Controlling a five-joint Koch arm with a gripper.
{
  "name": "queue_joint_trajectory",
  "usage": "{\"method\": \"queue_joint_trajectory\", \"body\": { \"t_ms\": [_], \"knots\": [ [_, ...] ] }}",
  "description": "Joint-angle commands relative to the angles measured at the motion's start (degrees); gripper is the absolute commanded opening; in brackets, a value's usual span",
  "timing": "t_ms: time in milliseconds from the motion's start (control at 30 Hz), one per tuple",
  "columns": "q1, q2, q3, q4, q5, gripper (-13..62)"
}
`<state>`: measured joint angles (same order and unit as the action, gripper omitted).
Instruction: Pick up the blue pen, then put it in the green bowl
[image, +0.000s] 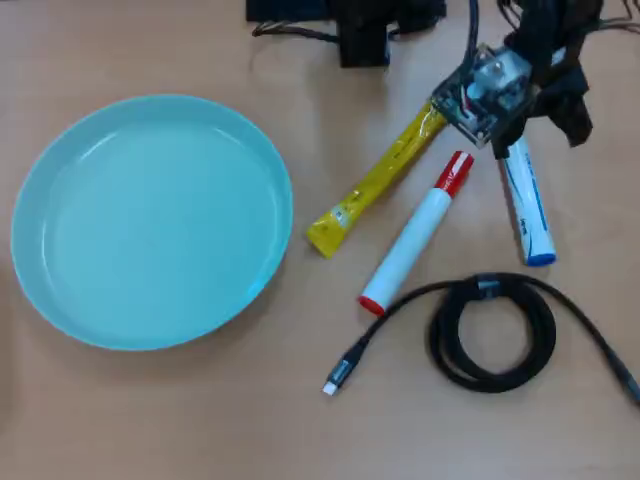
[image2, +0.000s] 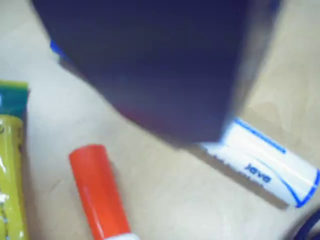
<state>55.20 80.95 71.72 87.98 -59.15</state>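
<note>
Count on the wooden worktop (image: 150, 420): one green bowl (image: 150, 220), one coiled black cable (image: 492, 335), one yellow sachet (image: 378, 180), two markers (one red-capped (image: 415, 235), one the blue pen (image: 526, 205)).

Green bowl: pale mint, round, shallow, plain, nothing in it. Sits at the left of the overhead view, well apart from the blue pen.

Black cable: looped once, below the markers in the overhead view, plug end lying toward the bowl side.

Yellow sachet: long, lying on a diagonal, lower end near the bowl rim, upper end under the arm's wrist.

Red-capped marker: white barrel, red cap and red end, lying diagonal just beside the sachet, not touching the blue pen.

Blue pen: thick white barrel, blue end, blue stripe and blue print along the barrel. Lies flat at the right of the overhead view, nearly vertical there, upper end hidden under the arm.

Fingers (image: 512, 140): over the pen's upper end. In the wrist view a dark blurred finger (image2: 160, 65) fills the top and covers that end of the pen (image2: 265, 162). Only that one mass shows, so cannot tell whether they are spread or closed, or whether they touch the pen.
</note>
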Motion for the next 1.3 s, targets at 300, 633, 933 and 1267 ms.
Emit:
{"method": "queue_joint_trajectory", "body": {
  "t_ms": [300,633,933,1267],
  "knots": [
    [-2.81,-5.89,-5.54,-0.53,-1.85,56.2],
    [-4.04,-11.51,-5.62,-3.34,-1.85,56.3],
    [-3.34,-16.61,-5.45,-6.59,-1.85,55.5],
    [-2.11,-19.51,-4.66,-7.56,-1.85,55.5]
  ]
}}
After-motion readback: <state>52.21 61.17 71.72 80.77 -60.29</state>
